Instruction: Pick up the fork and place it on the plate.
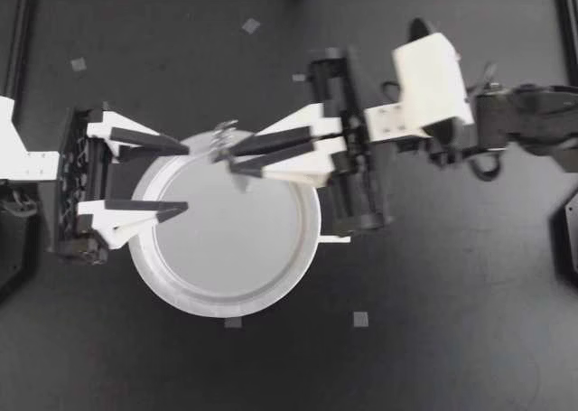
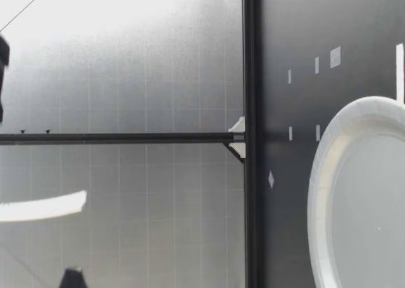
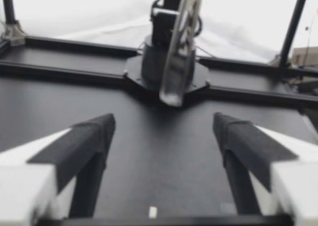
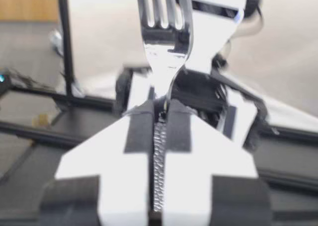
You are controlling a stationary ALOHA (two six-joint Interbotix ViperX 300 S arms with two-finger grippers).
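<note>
Silvery fork is clamped by its handle between our right jaws, tines pointing up, held over the rim of the white plate on the dark counter. Our left jaws stand wide open and empty over the plate's opposite edge.

shiny silver fork, plain white plate, matt black table.

Left hand spread wide — right hand clamped.
</note>
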